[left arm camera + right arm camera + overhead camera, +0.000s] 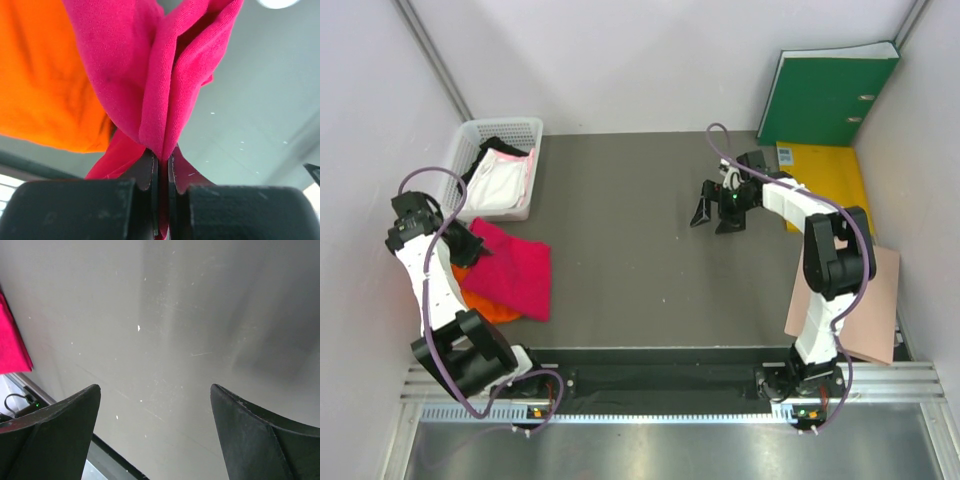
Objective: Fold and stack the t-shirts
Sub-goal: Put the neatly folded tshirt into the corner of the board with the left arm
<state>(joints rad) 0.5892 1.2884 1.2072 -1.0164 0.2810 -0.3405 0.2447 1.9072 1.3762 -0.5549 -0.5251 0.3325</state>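
At 9 o'clock, nearest on the dark grey table (640, 290), the left gripper (162, 162) is clenched on a fold of one bright magenta-red cloth t-shirt (515, 275), which overlies one orange cloth t-shirt (495, 312). Further out, at 2 o'clock, the right gripper (718, 215) hangs with jaws spread, grasping nothing. Farthest, at 10 o'clock, one white slotted plastic basket (505, 125) holds one whitish-pink garment (505, 180) and one black garment (488, 148).
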